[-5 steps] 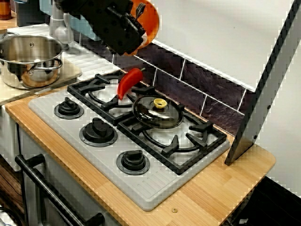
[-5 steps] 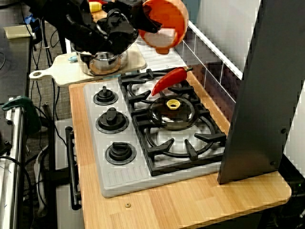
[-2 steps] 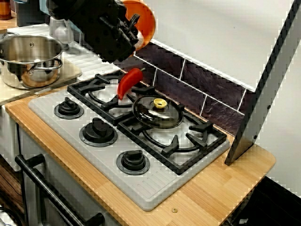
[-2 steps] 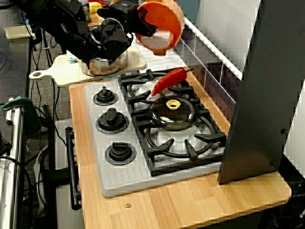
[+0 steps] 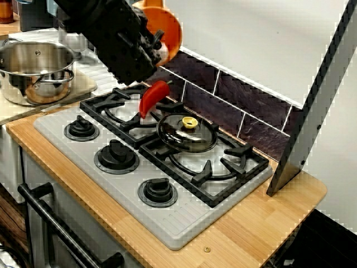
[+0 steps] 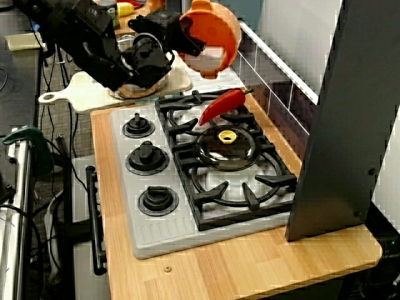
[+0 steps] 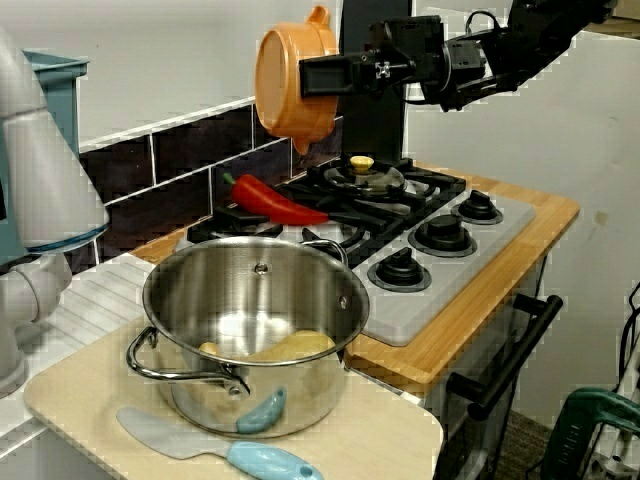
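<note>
My gripper [image 7: 328,74] is shut on the rim of a small orange pot [image 7: 290,85], held tipped on its side in the air. In the view from the stove's front, the orange pot [image 5: 170,30] hangs above the back left burner, with the gripper [image 5: 153,43] just left of it. Below it a red pepper [image 5: 152,97] leans on the grate. From the stove's end, the pot [image 6: 215,31] and gripper [image 6: 189,32] sit above the pepper [image 6: 222,105]. A steel pot [image 7: 250,320] with food in it stands on a cutting board [image 7: 390,440].
A glass lid [image 5: 184,133] with a yellow knob rests on the back right burner. Three black knobs [image 5: 116,155] line the stove's front. A tall metal panel [image 5: 318,100] stands at the counter's right end. A blue spatula [image 7: 215,450] lies by the steel pot.
The arm has carried the orange pot a little to the left, toward the steel pot's side, and has turned it slightly. The pepper and the lid have not moved.
</note>
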`<state>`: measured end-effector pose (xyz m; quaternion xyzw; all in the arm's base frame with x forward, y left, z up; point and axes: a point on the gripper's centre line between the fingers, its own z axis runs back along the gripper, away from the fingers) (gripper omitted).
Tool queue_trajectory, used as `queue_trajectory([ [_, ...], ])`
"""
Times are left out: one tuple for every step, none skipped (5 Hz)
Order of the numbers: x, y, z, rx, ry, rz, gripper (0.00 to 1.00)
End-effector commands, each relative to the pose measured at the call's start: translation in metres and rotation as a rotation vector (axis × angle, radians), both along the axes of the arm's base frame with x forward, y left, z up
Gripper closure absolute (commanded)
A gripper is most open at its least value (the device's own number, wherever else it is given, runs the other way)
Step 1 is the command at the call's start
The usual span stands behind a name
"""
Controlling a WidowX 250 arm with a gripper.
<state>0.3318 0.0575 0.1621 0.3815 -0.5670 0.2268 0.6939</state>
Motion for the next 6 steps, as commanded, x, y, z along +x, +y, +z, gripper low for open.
queue_trajectory([
  [-0.006, -0.006, 0.002, 0.011, -0.047, -0.006, 1.0],
  [-0.004, -0.005, 0.01, -0.002, -0.042, -0.005, 1.0],
  [-0.004, -0.004, 0.011, -0.003, -0.038, -0.007, 1.0],
  [-0.005, -0.002, 0.012, -0.006, -0.032, -0.007, 1.0],
  [-0.005, -0.002, 0.013, -0.009, -0.03, -0.007, 1.0],
  [-0.005, -0.002, 0.014, -0.011, -0.028, -0.006, 1.0],
])
